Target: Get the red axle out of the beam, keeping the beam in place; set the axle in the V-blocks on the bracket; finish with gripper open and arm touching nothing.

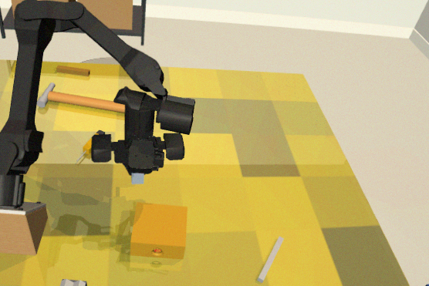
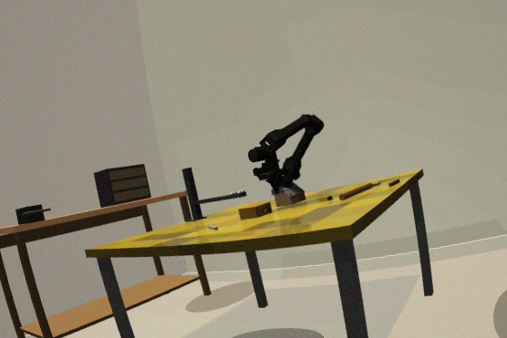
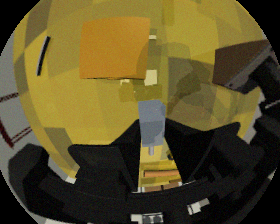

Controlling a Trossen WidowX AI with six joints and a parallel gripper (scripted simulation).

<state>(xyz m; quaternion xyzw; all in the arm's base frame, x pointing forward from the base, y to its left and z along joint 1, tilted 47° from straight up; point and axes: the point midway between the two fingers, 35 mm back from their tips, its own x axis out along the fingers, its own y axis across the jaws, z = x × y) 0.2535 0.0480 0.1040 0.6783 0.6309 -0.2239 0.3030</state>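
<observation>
Axle (image 1: 157,250): its red end shows in the bore of the orange beam (image 1: 159,226) (image 2: 255,209) (image 3: 115,48), on the face turned away from the gripper (image 1: 137,173) (image 2: 275,188) (image 3: 149,120). A dim round mark (image 2: 264,209) on the opposite face suggests that the bore, and so the axle's long axis, runs through towards the gripper's side. The single arm's fingers are pinching a blue-grey block (image 1: 137,178) (image 3: 152,117), raised off the table (image 1: 208,199) (image 2: 228,230) and apart from the beam. The block's thin peg (image 3: 151,150) points away from the beam, so if it is meant as a pusher, it would need turning round and lining up with the bore. A skewed push could drag the beam out of place. Beyond, at the top view's lower edge, grey notched blocks (image 1: 73,283), probably the V-blocks, carry no axle on the part that shows.
</observation>
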